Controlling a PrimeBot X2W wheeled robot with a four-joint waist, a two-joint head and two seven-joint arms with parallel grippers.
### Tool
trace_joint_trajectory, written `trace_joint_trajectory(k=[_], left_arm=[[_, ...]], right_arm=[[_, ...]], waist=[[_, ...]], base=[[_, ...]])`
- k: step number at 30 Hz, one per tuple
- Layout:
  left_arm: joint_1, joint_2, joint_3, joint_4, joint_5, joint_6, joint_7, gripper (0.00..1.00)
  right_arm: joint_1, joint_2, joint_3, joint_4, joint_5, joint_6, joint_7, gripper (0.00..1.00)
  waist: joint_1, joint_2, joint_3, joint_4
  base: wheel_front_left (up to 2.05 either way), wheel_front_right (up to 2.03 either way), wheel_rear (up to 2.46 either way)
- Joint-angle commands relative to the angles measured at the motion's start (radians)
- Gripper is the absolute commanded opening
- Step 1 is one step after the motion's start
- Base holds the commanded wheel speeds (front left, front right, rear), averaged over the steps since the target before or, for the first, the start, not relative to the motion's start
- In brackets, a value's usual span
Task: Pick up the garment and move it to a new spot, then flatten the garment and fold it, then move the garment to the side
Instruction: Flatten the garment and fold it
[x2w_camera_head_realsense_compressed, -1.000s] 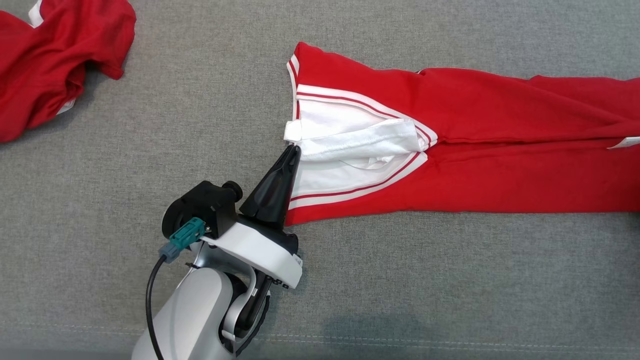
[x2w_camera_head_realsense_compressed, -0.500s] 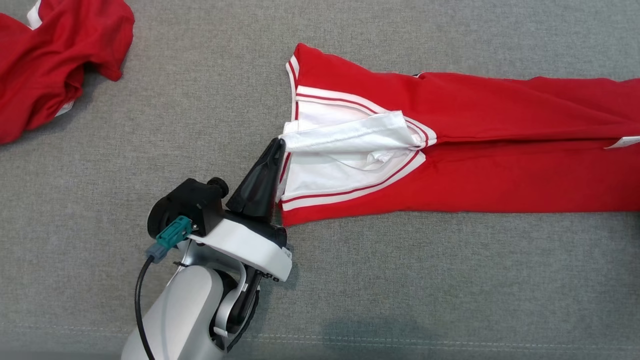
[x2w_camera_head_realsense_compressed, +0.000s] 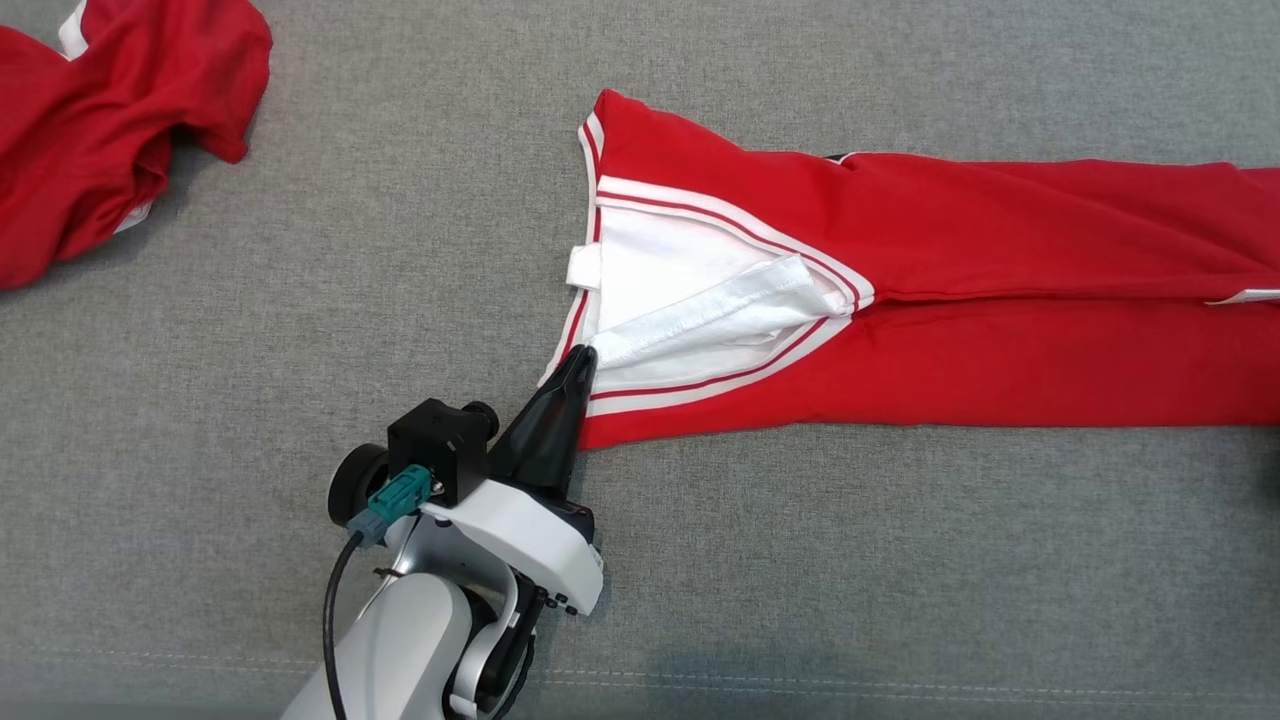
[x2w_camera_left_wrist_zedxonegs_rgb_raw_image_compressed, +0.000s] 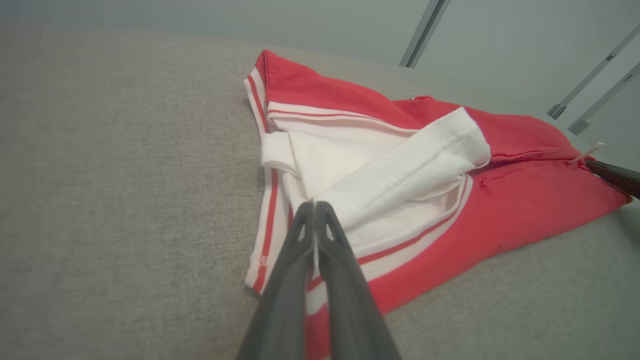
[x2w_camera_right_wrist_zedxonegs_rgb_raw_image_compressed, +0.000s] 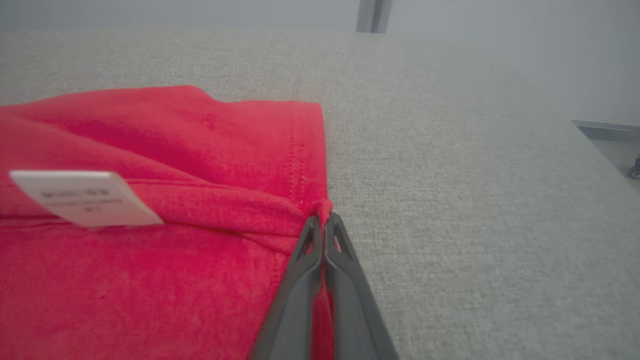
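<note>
**Both hands pinching, garment stretched long on the desk: slip risk at each end**

Red garment (x2w_camera_head_realsense_compressed: 1000, 300) lies long and part-folded on the grey cloth-covered desk (x2w_camera_head_realsense_compressed: 300, 300), white-trimmed neck end toward the robot's left, hem end running off to the right.

L hand (x2w_camera_head_realsense_compressed: 580, 362): fingers pressed together on the tip of the white hemmed flap (x2w_camera_head_realsense_compressed: 700, 320) at the neck opening. R hand (x2w_camera_right_wrist_zedxonegs_rgb_raw_image_compressed: 324, 217): pinching the red hem corner, w/ only a small nub of cloth between the tips.

Risks, as I judge them:
- Both grips are thin edge pinches, so any hard pull along the garment could slide cloth out, R end first.
- The flap is a loose layer. Pulling it alone may open the neck or wrinkle it rather than shift the whole piece.
- Uneven pull btwn hands would skew the fold line.

Around: a 2nd red garment (x2w_camera_head_realsense_compressed: 100, 130) is bunched at far upper left, well apart, but it takes up that side. A white label (x2w_camera_right_wrist_zedxonegs_rgb_raw_image_compressed: 85, 197) sticks up near the R end and could fold under. Desk edge is well beyond the R hand.
</note>
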Motion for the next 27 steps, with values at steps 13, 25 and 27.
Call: trace_joint_trajectory(k=[13, 25, 27], left_arm=[[-0.008, 0.009, 0.062, 0.028, 0.006, 0.040, -0.074, 1.00], [0.062, -0.008, 0.171, -0.009, 0.003, 0.034, -0.180, 1.00], [0.077, -0.021, 0.198, -0.035, 0.024, 0.027, -0.181, 1.00]], right_arm=[[0.070, 0.023, -0.115, -0.159, -0.096, 0.000, -0.012, 1.00], [0.190, 0.203, -0.107, -0.358, -0.266, 0.000, -0.012, 1.00], [0.209, 0.225, -0.091, -0.376, -0.273, 0.000, -0.012, 1.00]], waist=[[0.0000, 0.0000, -0.079, -0.020], [0.0000, 0.0000, -0.221, -0.050], [0.0000, 0.0000, -0.248, -0.053]], base=[[0.00, 0.00, 0.00], [0.00, 0.00, 0.00], [0.00, 0.00, 0.00]])
